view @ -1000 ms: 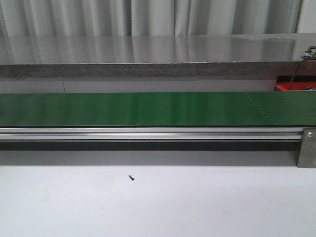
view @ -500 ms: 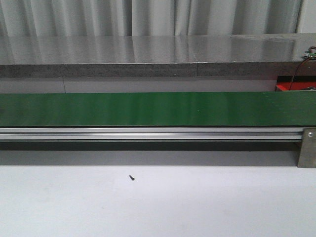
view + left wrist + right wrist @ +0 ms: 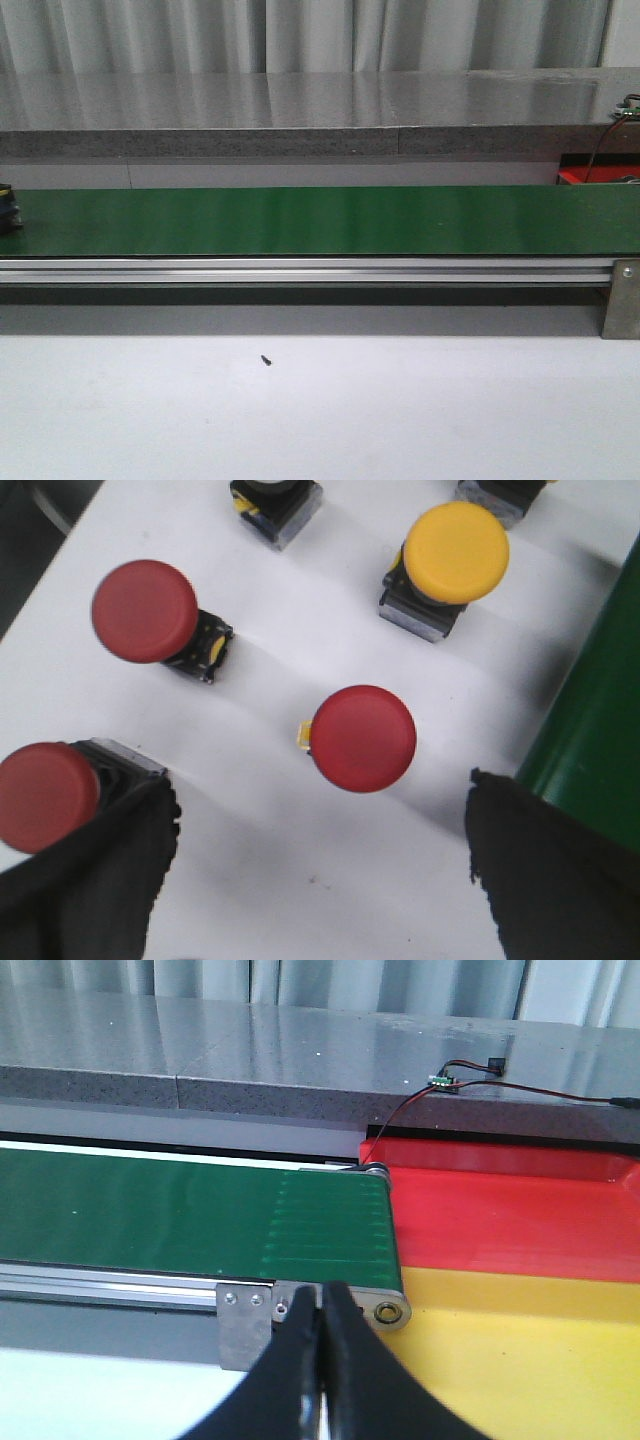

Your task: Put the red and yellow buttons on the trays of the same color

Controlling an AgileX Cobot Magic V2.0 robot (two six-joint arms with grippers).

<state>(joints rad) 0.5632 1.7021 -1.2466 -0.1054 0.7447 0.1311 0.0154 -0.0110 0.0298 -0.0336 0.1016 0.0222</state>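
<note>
Red button [image 3: 362, 738] between spread left gripper [image 3: 320, 850] fingers; right gripper [image 3: 322, 1335] closed, empty.

A green conveyor belt [image 3: 320, 220] runs across the white bench [image 3: 400, 410] on an aluminium rail [image 3: 300, 270]. A small dark speck [image 3: 266, 360] lies before it; grey curtains [image 3: 300, 35] hang behind.

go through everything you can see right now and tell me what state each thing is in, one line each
Left hand: open, above the red mushroom-head push button.
Right hand: shut, holding nothing.
Yellow mushroom-head push button: standing on the white surface, untouched.
Green conveyor belt: bare except for a dark object at its left end.
Red plastic tray: empty.
Yellow plastic tray: empty.
</note>
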